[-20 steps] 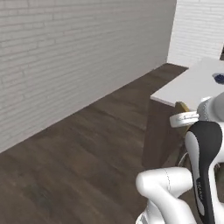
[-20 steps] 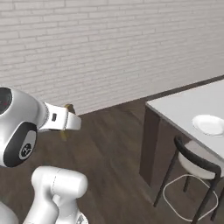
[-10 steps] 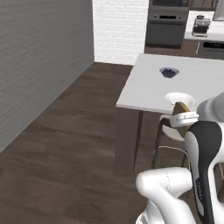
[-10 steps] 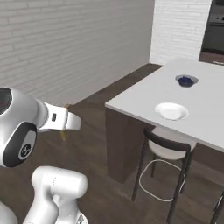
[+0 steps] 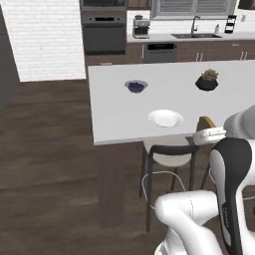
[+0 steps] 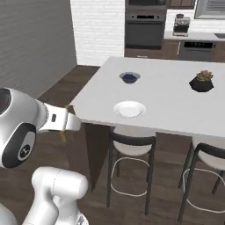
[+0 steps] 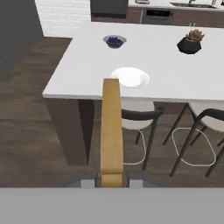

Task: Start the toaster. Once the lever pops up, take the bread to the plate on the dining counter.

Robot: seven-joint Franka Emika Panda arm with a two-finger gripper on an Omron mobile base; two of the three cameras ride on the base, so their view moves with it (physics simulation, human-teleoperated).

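My gripper (image 7: 111, 180) is shut on the bread (image 7: 111, 127), a thin brown slice seen edge-on in the hand view. It hangs in the air short of the dining counter (image 7: 83, 65), a white-topped island with dark wood sides. The small round white plate (image 7: 130, 77) lies near the counter's near edge, just beyond the top of the slice. In the left base view the bread (image 5: 205, 122) juts from the gripper (image 5: 203, 130), to the right of the plate (image 5: 165, 118). In the right base view the gripper (image 6: 74, 124) is left of the plate (image 6: 129, 108). The toaster is out of view.
A small bowl with blue contents (image 7: 114, 41) and a potted plant in a dark pot (image 7: 190, 43) stand farther back on the counter. Two stools (image 7: 138, 120) are tucked under its near edge. Dark wood floor spreads to the left; ovens and a sink line the far wall.
The whole picture has swung: the base has turned from the brick wall to face the dining counter, now straight ahead. The bread stays held in the shut gripper.
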